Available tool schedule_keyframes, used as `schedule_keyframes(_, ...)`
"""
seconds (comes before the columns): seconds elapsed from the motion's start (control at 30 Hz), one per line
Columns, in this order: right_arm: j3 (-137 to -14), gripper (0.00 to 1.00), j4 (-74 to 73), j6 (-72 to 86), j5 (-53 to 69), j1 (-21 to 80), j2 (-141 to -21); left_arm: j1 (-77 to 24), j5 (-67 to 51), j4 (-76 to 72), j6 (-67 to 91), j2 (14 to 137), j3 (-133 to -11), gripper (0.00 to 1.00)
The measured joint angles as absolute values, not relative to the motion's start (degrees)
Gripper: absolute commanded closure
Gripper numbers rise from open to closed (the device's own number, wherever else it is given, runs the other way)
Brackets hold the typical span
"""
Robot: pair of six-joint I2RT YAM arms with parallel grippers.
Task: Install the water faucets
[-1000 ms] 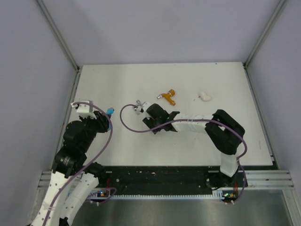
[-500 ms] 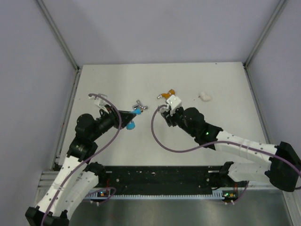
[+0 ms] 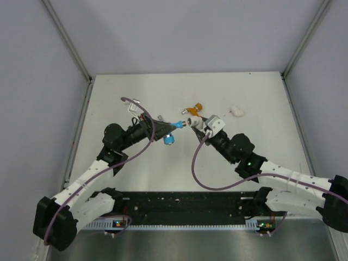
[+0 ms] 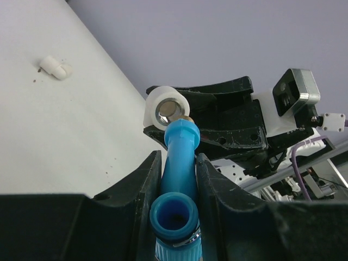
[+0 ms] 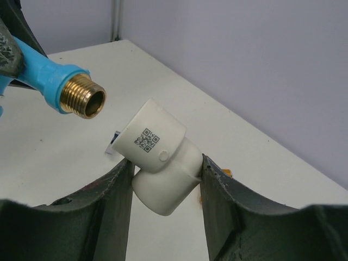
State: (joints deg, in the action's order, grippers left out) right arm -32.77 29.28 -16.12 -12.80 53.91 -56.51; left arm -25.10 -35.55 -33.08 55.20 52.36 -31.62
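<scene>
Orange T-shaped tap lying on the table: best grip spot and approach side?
Likely from straight above, closing across the middle of the orange T-shaped tap: it lies flat on the white table, so its sides are reachable and its ends stay free.

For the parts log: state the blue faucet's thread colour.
Brass-gold threaded end, best in the right wrist view.

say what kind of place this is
Likely a robot lab cell: white table, grey wall panels on aluminium rails, left gripper holding a blue faucet, right gripper a white elbow fitting.
</scene>
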Motion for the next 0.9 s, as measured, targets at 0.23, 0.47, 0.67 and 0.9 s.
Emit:
schedule_keyframes(0.23,-30.7,1.0,35.2,-19.8,-13.3,54.0,-56.6,-27.6,-34.5,-36.0,57.1,57.1,-33.2,1.0)
schedule_keyframes(0.47,-30.6,1.0,39.4,-25.6,-17.4,56.3,-58.3,-27.7,-33.1,-33.8,57.0,59.6,-36.9,1.0)
schedule_keyframes(0.67,-30.4,1.0,45.2,-33.6,-25.5,60.0,-62.7,-27.7,-32.3,-28.9,55.6,59.7,-38.7,1.0)
schedule_keyframes(0.9,-29.8,1.0,51.3,-40.1,-30.1,61.8,-65.9,-27.7,-32.2,-26.0,53.8,59.8,-39.2,1.0)
